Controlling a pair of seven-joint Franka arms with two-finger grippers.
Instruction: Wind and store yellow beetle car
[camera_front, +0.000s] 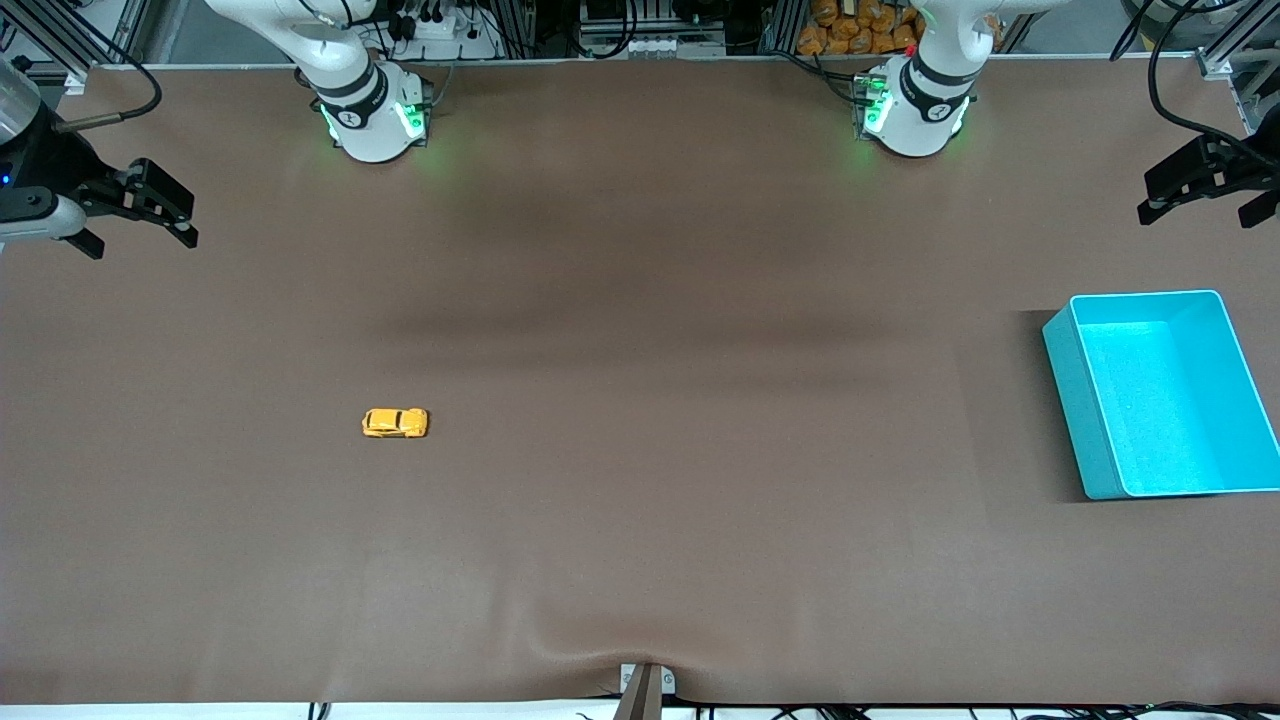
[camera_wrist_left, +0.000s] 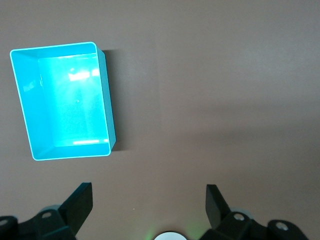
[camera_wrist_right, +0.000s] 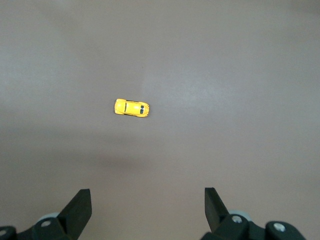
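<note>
The yellow beetle car (camera_front: 395, 423) sits on its wheels on the brown table, toward the right arm's end; it also shows in the right wrist view (camera_wrist_right: 132, 108). The turquoise bin (camera_front: 1160, 393) stands empty toward the left arm's end and shows in the left wrist view (camera_wrist_left: 62, 100). My right gripper (camera_front: 170, 205) is open and empty, held high over the table's edge at the right arm's end, well apart from the car. My left gripper (camera_front: 1165, 195) is open and empty, held high at the left arm's end, above the table beside the bin.
The two arm bases (camera_front: 375, 115) (camera_front: 915, 110) stand along the table's edge farthest from the front camera. A small clamp (camera_front: 645, 685) sits at the table's nearest edge. The brown mat (camera_front: 700, 450) has a slight ripple near that clamp.
</note>
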